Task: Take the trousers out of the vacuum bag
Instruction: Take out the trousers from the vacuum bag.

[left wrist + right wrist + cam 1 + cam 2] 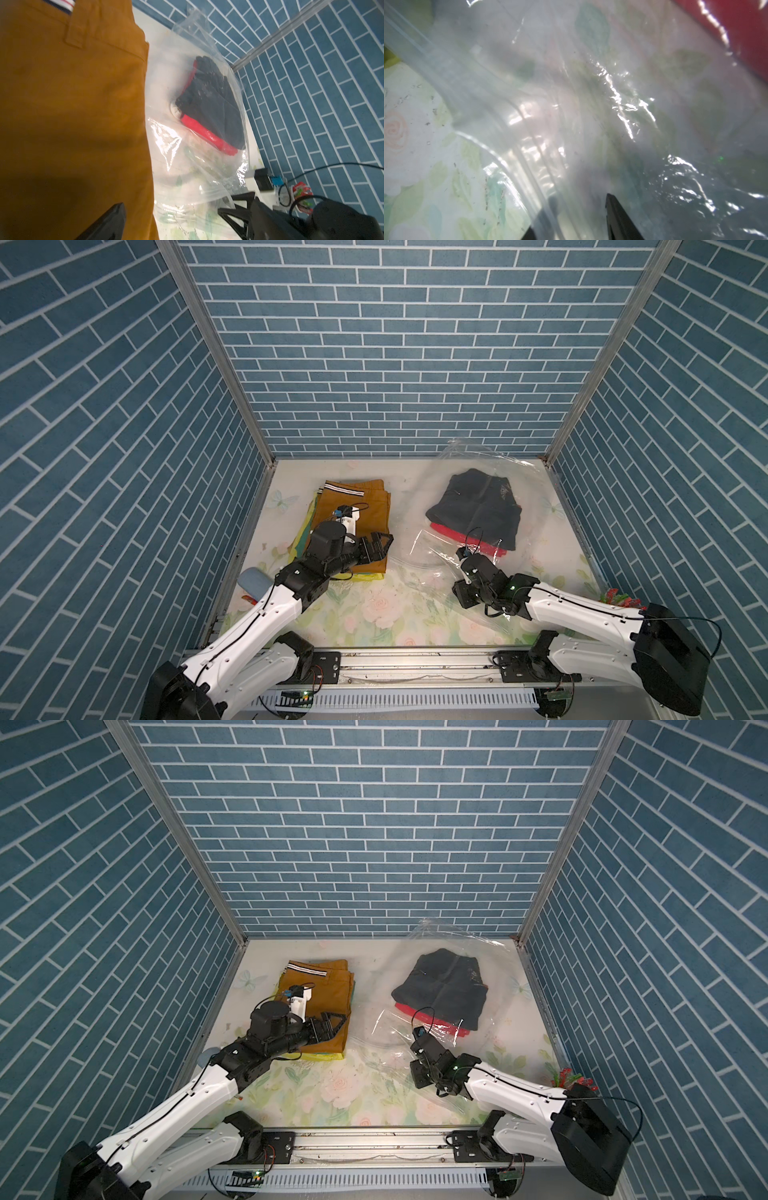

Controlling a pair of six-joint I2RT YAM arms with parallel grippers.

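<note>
A folded stack of trousers with a mustard-brown pair [353, 506] [324, 986] [72, 104] on top lies at the table's left, outside the bag. My left gripper [376, 547] [332, 1025] [170, 207] hovers open over its near right corner, holding nothing. The clear vacuum bag [415, 545] [382, 1029] [187, 166] [571, 83] lies at the right. Inside it, black trousers [473, 499] [440, 982] [212, 104] rest on a red pair [444, 529] [199, 128] [747, 31]. My right gripper [465, 595] [422, 1073] [579, 199] is at the bag's near edge, jaws narrowed but apart, with plastic film between them.
A grey-blue oval case [255, 583] [205, 1054] sits by the left wall beside my left arm. A small red and green object [615, 597] [573, 1079] lies at the right edge. Blue brick walls close in three sides. A metal rail [415, 659] runs along the front.
</note>
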